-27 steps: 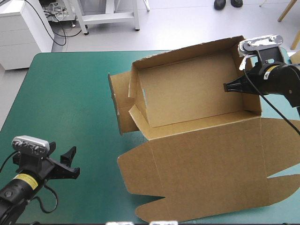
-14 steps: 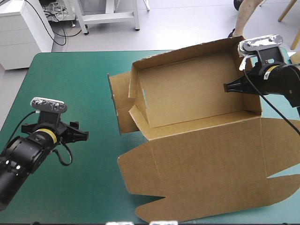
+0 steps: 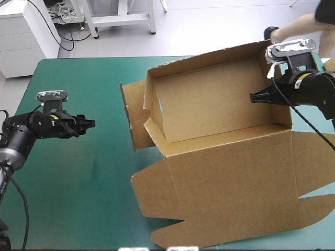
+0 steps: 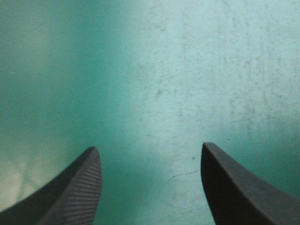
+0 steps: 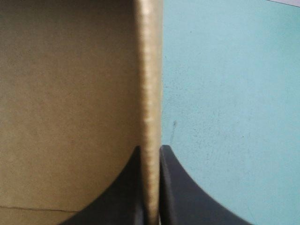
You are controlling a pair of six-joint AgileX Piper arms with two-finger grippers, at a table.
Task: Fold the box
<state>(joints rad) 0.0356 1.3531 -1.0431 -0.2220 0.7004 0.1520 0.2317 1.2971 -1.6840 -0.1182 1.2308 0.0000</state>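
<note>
The brown box [image 3: 209, 110] stands as an open tray right of the table's middle, its walls raised and its lid [image 3: 235, 188] lying flat toward the near edge. My right gripper [image 3: 255, 98] is shut on the box's right wall [image 5: 149, 93], one black finger on each side of the board. My left gripper [image 3: 90, 123] hovers over bare teal-green cover [image 4: 154, 70] at the table's left side, well left of the box. Its fingers [image 4: 75, 192] stand apart with nothing between them.
A loose side flap [image 3: 133, 112] juts out from the box's left end toward my left gripper. Teal-green cover [image 3: 78, 183] stretches between the left arm and the lid. The lid's flaps reach close to the table's near and right edges.
My left arm has swung from the near left corner up along the table's left side, its gripper now pointing right toward the box. The right gripper and the box have not moved.
</note>
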